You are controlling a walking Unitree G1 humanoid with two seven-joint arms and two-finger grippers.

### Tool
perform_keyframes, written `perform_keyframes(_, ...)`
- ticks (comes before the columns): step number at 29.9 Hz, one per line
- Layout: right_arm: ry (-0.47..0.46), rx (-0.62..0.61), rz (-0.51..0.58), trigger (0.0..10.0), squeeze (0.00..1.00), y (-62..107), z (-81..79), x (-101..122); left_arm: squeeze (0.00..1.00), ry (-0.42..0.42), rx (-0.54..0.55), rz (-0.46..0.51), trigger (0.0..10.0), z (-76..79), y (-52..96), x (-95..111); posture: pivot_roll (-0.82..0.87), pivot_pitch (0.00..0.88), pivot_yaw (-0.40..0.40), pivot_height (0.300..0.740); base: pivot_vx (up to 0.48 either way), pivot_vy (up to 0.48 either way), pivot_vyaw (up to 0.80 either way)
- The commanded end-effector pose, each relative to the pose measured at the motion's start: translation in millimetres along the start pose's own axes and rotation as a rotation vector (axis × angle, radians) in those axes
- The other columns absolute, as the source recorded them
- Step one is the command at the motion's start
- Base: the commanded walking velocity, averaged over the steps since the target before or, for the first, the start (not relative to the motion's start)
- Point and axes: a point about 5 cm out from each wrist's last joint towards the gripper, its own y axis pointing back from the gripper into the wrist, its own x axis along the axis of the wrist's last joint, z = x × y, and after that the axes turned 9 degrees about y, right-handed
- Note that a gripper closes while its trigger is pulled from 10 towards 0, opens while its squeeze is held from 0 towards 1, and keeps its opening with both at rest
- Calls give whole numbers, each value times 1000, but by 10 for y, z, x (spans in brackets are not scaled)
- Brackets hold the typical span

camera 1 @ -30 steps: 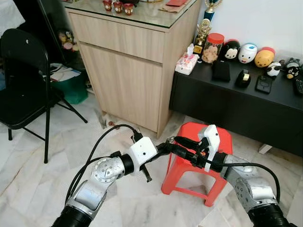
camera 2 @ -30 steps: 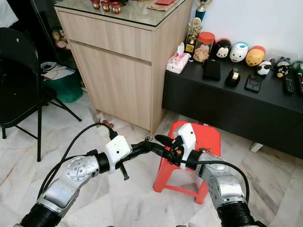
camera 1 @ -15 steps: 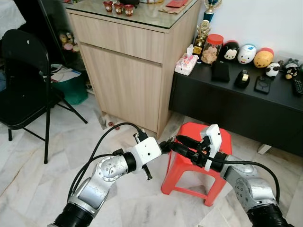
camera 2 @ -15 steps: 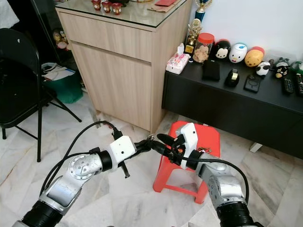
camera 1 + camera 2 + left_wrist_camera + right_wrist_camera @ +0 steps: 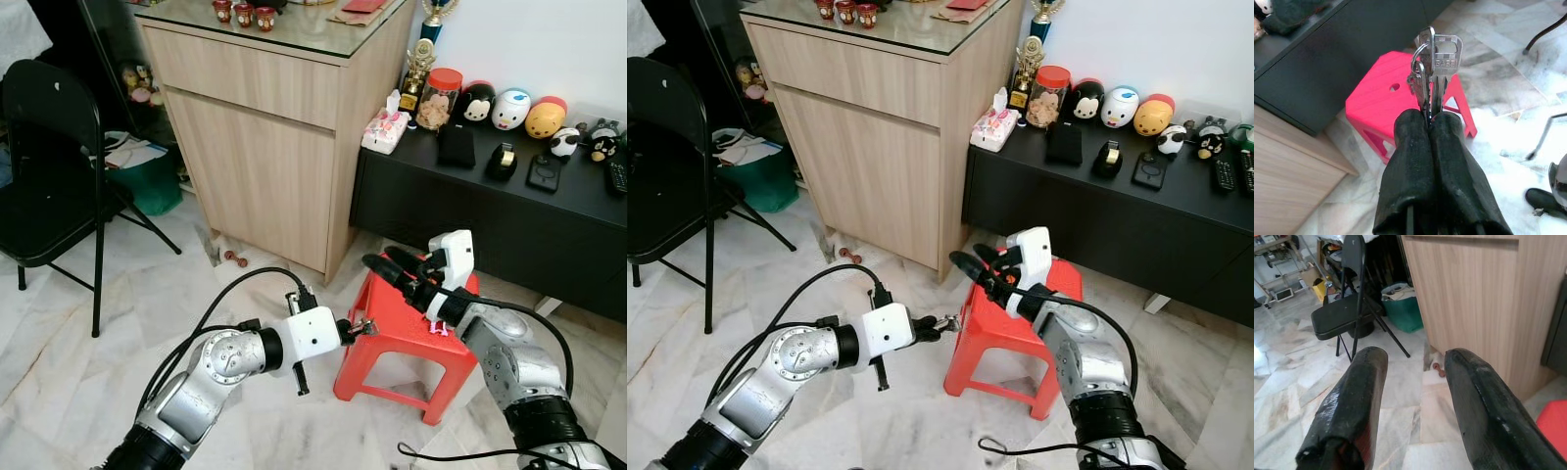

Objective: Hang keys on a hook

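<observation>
The left gripper [image 5: 1427, 120] has its two black fingers pressed tight together on a bunch of silver keys on a metal ring [image 5: 1434, 58], which stick out past the fingertips. It holds them in the air just at the near left edge of the red plastic stool [image 5: 407, 333] standing on the pale marble floor [image 5: 88, 382]. The right gripper [image 5: 390, 266] hangs above the far side of the stool, apart from the keys, its fingers [image 5: 1347, 406] spread wide with nothing between them. Behind the stool runs a long low black cabinet [image 5: 509, 220] lined with small cartoon figurines [image 5: 511, 110], and beside it stands a light wooden cupboard with a glass top [image 5: 265, 127]. A black folding chair [image 5: 49, 166] sits off to the robot's left.
</observation>
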Motion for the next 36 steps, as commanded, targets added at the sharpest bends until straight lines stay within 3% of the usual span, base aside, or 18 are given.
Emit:
perform_keyframes(1,-5,-13,-3,10000,0,15,18,-21,0,-17,-5,-2,10000,18,10,32,120,101,-34,740,0,0,0)
perform_keyframes(7,-6,35,-30,10000,0,19,-40,-86,0,13,33,1,10000,-46,42,28,119,102,-33,740,0,0,0)
perform_keyframes(11,53,43,-121,10000,0,45,-45,-198,0,3,68,-55,10000,-101,79,-61,118,102,-31,740,0,0,0)
perform_keyframes(12,117,-4,-250,10000,0,80,10,-365,0,-18,159,-131,10000,-199,113,-183,118,101,-32,740,0,0,0)
perform_keyframes(15,131,-39,-311,10000,0,112,41,-471,0,-33,287,-195,10000,-313,155,-323,124,101,-32,740,0,0,0)
perform_keyframes(16,117,-39,-306,10000,0,108,22,-484,0,-29,401,-267,10000,-398,227,-482,120,102,-30,740,0,0,0)
perform_keyframes(19,109,-37,-305,10000,0,106,12,-488,0,-16,442,-321,10000,-420,278,-590,121,103,-30,740,0,0,0)
perform_keyframes(20,106,-37,-306,10000,0,104,8,-491,0,-56,423,-364,10000,-403,303,-649,120,103,-30,740,0,0,0)
perform_keyframes(21,106,-35,-309,10000,0,102,1,-496,0,-235,344,-480,10000,-348,357,-784,120,103,-30,740,0,0,0)
perform_keyframes(23,105,-37,-313,10000,0,104,1,-504,0,-269,320,-520,10000,-318,390,-863,124,105,-30,740,0,0,0)
perform_keyframes(24,108,-39,-326,10000,0,106,4,-527,0,-229,321,-554,10000,-272,434,-978,123,105,-30,740,0,0,0)
perform_keyframes(27,108,-48,-348,10000,0,108,11,-578,0,240,388,-499,10000,-93,450,-1198,125,105,-31,740,0,0,0)
perform_keyframes(28,103,-51,-348,10000,0,105,10,-586,0,323,396,-487,10000,-54,448,-1242,124,104,-31,740,0,0,0)
perform_keyframes(29,96,-56,-357,10000,0,108,5,-619,0,304,354,-533,10000,36,465,-1345,123,105,-30,740,0,0,0)
perform_keyframes(31,84,-76,-393,10000,0,130,-2,-716,0,188,255,-676,10000,239,540,-1586,127,102,-30,740,0,0,0)
perform_keyframes(32,84,-76,-393,10000,0,130,-2,-716,0,188,255,-676,10000,239,540,-1586,127,102,-30,740,0,0,0)
perform_keyframes(34,72,-114,-456,10000,0,183,-2,-862,0,113,128,-840,10000,503,668,-1830,127,103,-28,740,0,0,0)
perform_keyframes(36,39,-157,-523,10000,0,270,-10,-1029,0,190,22,-894,10000,801,762,-1966,128,102,-27,740,0,0,0)
